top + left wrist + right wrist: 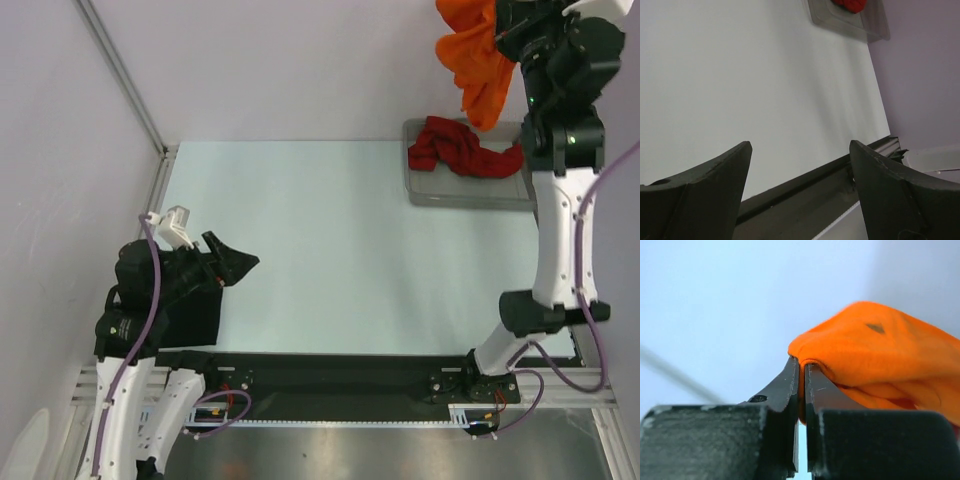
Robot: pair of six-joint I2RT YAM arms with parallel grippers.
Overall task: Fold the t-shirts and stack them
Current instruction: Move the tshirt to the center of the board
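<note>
Two grippers share the work, and only one is busy. Nearest, well apart from the tray (470,196) toward the near left, the left gripper (800,146) hovers with its jaws spread wide and nothing between them. It is aimed across the bare table (340,250) toward the tray, and seems placed to take a hem once cloth is brought over. In the tray lies the dark red t-shirt (458,148), crumpled in a heap with one end trailing toward the tray's right side. Above the tray, the right gripper (801,362) has its jaws pressed together, pinching a fold of the orange t-shirt (875,347). The shirt hangs bunched and twisted in bright, soft folds, one small dark speck showing. The lift probably serves to let the cloth drop open under its own weight before it is spread flat.
</note>
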